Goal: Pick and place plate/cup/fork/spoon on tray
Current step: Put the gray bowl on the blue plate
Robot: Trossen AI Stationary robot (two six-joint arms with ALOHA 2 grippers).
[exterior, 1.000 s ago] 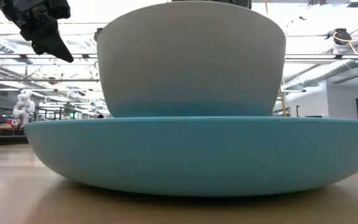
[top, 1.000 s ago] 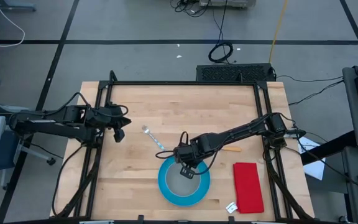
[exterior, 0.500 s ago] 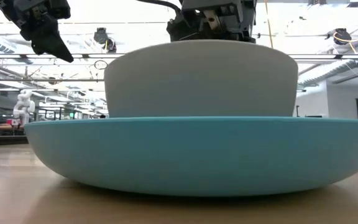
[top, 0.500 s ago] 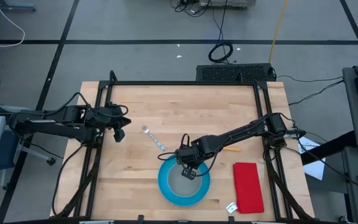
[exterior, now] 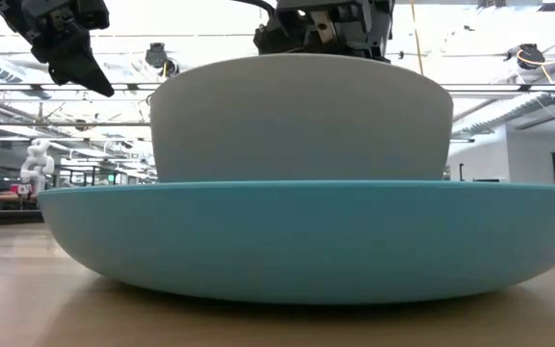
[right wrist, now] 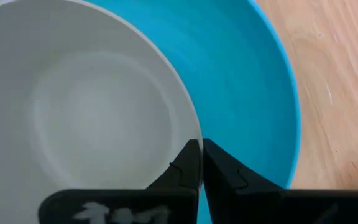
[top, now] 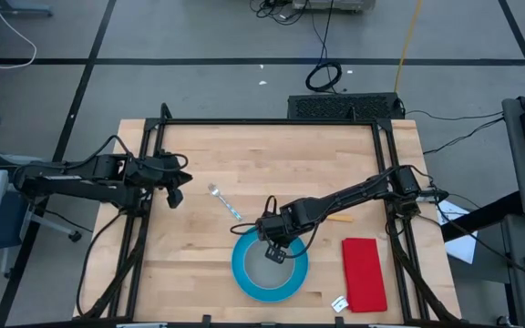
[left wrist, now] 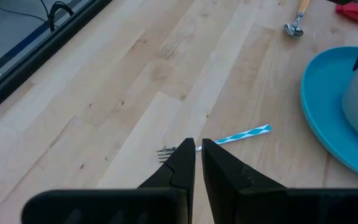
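The bright-blue plate (top: 241, 278) lies on the table near its front edge. The pale-grey cup (top: 264, 267) stands inside the plate, its mouth up (right wrist: 92, 112). My right gripper (top: 276, 248) is over the cup's far side and shut on the cup. The fork (top: 226, 202), with a blue-and-white striped handle, lies flat on the table left of the plate. The spoon (top: 337, 217), with an orange handle, lies flat to the right. My left gripper (top: 173, 189) is shut and empty, hovering near the table's left edge. My right gripper holds the cup by its rim (right wrist: 195, 132) on the far side. One finger (right wrist: 184, 163) is inside the cup and the other (right wrist: 221, 167) outside, over the plate (right wrist: 247, 81). The fingers point down from above. The plate's rim (exterior: 306, 241) hides the cup's base.
A red rectangular cloth (top: 365, 273) lies flat at the front right, with a small white tag (top: 339, 303) beside it. Black frame rails run along the table's left, right and far sides. Bare wood lies across the far half of the table.
My right gripper has gone down with the cup, staying shut on its rim. In the low view the cup's top stands lower behind the plate's rim than a second ago.
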